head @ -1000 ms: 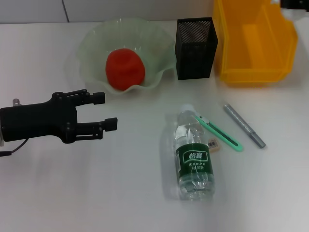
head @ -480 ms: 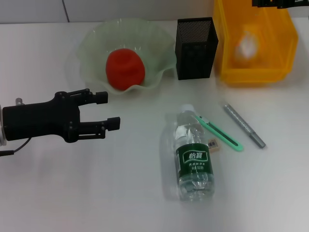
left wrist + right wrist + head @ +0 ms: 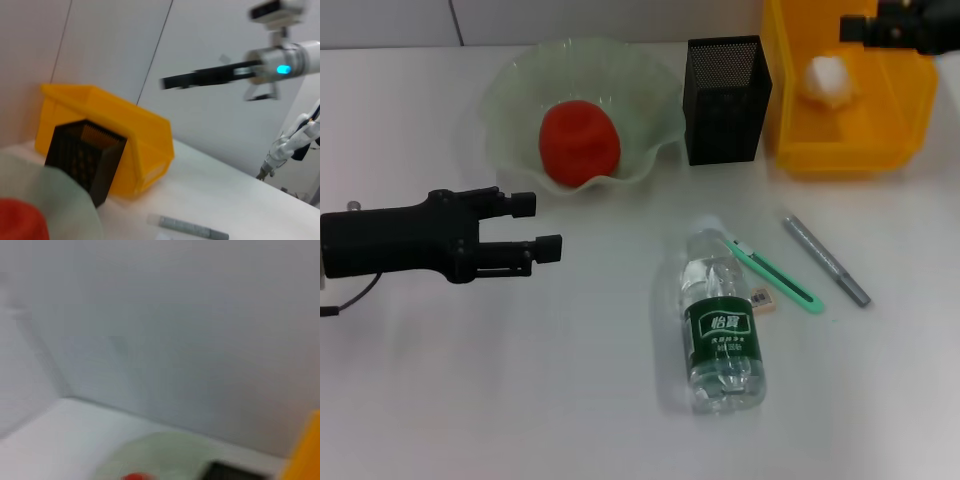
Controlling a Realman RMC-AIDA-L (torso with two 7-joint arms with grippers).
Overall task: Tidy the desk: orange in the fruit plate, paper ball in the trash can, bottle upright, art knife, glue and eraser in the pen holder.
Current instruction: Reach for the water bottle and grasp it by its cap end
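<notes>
While lying flat, bottle (image 3: 721, 322) points its cap toward the pen holder (image 3: 724, 98).

Materials I see on the desk
Glossy yellow plastic bin (image 3: 895, 110), black wire-mesh pen holder (image 3: 725, 100), clear plastic bottle (image 3: 720, 320), crumpled white paper ball (image 3: 828, 78), matt white table (image 3: 570, 380).

White desk (image 3: 520, 400), matte, evenly lit, soft shadows. Pale grey panelled wall (image 3: 115, 55) behind, thin dark vertical seams. Wall meets desk at far edge.

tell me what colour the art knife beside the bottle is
Mint green; the art knife shows best in the head view.
</notes>
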